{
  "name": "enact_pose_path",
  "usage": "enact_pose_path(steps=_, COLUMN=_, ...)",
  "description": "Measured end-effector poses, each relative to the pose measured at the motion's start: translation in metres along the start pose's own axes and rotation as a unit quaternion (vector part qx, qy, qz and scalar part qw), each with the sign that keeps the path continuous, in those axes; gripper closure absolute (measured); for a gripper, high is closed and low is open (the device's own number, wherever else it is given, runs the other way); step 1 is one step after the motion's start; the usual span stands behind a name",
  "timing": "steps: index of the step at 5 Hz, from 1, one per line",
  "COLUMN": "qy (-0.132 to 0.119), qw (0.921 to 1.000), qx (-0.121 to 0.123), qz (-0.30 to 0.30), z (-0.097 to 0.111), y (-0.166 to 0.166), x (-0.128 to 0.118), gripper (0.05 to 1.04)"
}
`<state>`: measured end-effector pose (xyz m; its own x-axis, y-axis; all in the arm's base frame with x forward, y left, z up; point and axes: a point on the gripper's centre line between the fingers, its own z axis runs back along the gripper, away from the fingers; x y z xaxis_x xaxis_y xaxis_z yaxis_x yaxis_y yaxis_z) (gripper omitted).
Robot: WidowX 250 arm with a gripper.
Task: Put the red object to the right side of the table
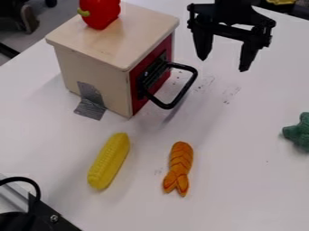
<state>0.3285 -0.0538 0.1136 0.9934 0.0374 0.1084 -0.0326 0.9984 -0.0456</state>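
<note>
A red pepper-shaped object [101, 12] with a yellow-green stem rests on the top of a wooden box [93, 67], near the upper left. My gripper [223, 65] hangs over the table [247, 180] at the upper right, to the right of the box and apart from the red object. Its two fingers are spread wide and hold nothing.
The box has a red front with a black handle [184, 92] sticking out below my gripper. In front lie a yellow corn [109, 161] and an orange shrimp-like toy [179, 167]. A green object [298, 132] sits at the right edge; black equipment [39, 214] occupies the lower left.
</note>
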Motion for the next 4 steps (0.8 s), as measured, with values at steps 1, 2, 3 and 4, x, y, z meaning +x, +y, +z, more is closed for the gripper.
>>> enact_pose_path(steps=1, qy=0.015, qw=0.9999, qx=0.003, qz=0.0, z=-0.009, y=0.001, x=-0.004, gripper=0.086)
enact_pose_path(steps=2, qy=0.024, qw=0.9997, qx=0.005, qz=0.01, z=-0.007, y=0.012, x=-0.003, gripper=0.086)
enact_pose_path(steps=3, qy=0.014, qw=0.9994, qx=0.008, qz=0.032, z=0.006, y=0.038, x=0.003, gripper=0.086)
enact_pose_path(steps=4, qy=-0.015, qw=0.9988, qx=0.014, qz=0.044, z=0.032, y=0.066, x=0.013, gripper=0.086)
